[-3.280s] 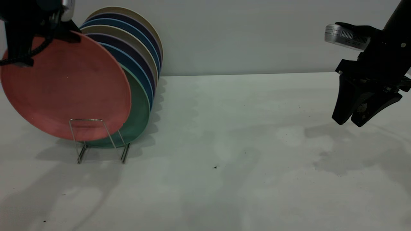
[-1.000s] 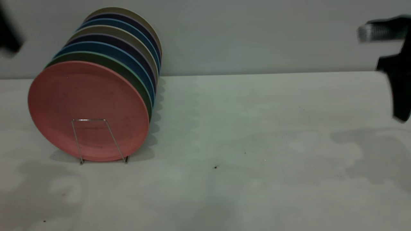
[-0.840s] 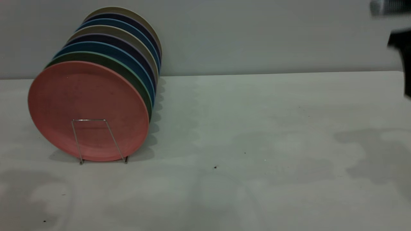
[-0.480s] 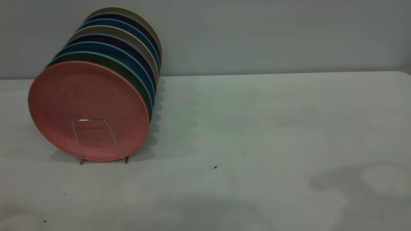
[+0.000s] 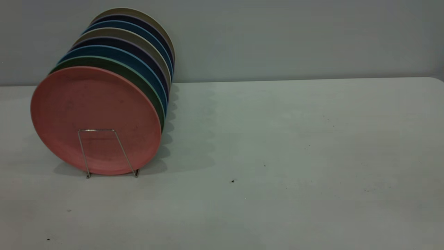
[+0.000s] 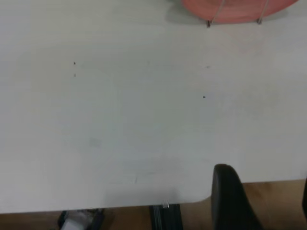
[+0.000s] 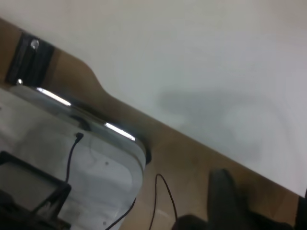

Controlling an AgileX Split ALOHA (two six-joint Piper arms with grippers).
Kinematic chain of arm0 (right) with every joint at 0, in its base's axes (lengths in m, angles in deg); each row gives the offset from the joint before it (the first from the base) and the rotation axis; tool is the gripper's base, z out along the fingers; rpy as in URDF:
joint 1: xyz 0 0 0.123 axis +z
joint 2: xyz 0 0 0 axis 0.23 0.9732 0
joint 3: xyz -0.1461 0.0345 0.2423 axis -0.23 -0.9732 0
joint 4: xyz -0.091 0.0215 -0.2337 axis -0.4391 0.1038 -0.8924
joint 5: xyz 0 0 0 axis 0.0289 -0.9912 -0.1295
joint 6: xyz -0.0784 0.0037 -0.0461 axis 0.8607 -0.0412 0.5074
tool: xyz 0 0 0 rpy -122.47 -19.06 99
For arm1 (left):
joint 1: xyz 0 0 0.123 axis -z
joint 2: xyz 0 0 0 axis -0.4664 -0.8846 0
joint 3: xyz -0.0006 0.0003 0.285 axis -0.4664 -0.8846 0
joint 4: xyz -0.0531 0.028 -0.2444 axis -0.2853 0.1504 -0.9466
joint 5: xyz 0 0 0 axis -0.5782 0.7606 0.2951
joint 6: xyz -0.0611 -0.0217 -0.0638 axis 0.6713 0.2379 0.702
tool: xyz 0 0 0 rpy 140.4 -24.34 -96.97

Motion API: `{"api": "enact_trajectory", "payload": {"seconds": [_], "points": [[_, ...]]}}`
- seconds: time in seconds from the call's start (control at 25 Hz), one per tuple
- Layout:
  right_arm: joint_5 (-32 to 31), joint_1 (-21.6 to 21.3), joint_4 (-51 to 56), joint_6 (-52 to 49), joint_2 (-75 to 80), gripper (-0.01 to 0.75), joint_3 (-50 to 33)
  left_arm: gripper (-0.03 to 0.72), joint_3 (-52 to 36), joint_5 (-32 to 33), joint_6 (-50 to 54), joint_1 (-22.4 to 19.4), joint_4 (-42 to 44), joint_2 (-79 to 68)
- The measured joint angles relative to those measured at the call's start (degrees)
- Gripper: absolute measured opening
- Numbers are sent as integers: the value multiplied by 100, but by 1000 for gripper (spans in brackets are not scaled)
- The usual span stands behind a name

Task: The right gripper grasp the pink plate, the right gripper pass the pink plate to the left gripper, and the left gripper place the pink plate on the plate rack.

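Pink plate (image 5: 95, 119) seated upright in rack (image 5: 104, 152), front of stack | both arms gone from exterior since a second ago | left gripper (image 6: 261, 201) looks released, right gripper (image 7: 254, 203) I cannot tell | I judge placement done

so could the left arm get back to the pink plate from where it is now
Probably yes. The pink plate stands frontmost in the plate rack, its face and top rim uncovered, and bare table lies between it and the left gripper, which is pulled back past the table edge.
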Motion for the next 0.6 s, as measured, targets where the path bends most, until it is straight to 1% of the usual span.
{"api": "enact_trajectory", "payload": {"seconds": [0.12,0.24,0.4,0.6], "points": [[-42,0,-4,157,-994,411,-522,395,-118,422,56,0,-7,699],[-20,0,1,348,-1936,411,-940,395,-128,443,225,0,-24,1254],[189,0,1,451,-2977,411,-1281,395,-128,449,225,0,-110,1784],[452,0,71,455,-3727,411,-1563,395,-140,449,128,0,-234,2205]]}}
